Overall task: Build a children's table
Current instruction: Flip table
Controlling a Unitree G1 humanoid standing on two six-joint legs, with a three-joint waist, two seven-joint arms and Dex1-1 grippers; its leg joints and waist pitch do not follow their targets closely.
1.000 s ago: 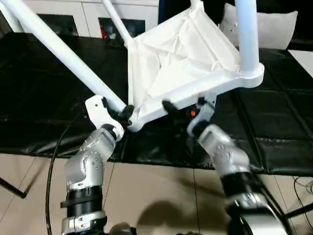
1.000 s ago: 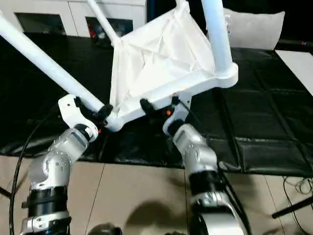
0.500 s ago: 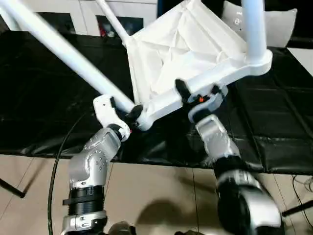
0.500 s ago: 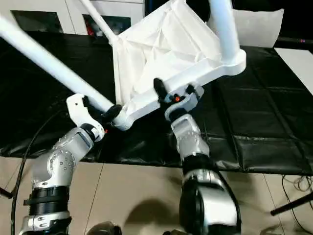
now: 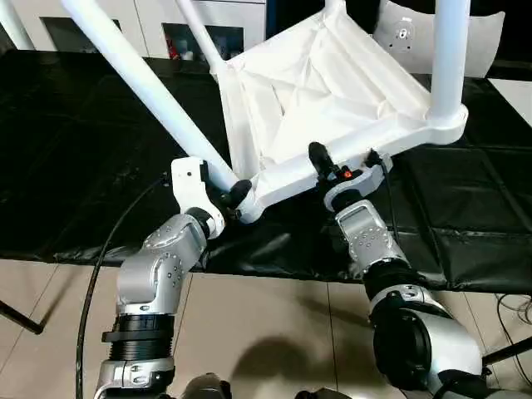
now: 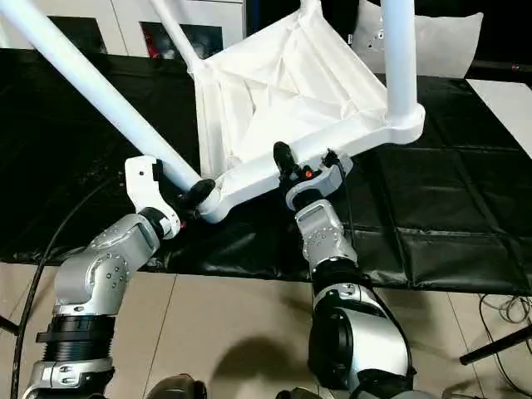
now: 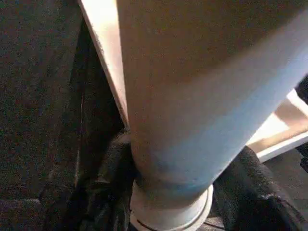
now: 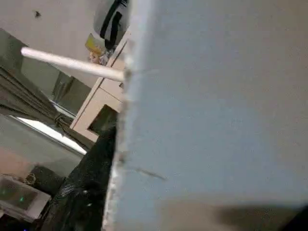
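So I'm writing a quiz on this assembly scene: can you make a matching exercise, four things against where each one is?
Things:
1. left hand
2. right hand
3. grey pillow
4. white cabinet

Places:
A. at the near rim of the tilted table top
B. at the back left, beyond the black mat
C. closed around the base of a leg, beside a corner socket
D. at the back right, beyond the black mat

Pairs: 1-C, 2-A, 3-D, 4-B
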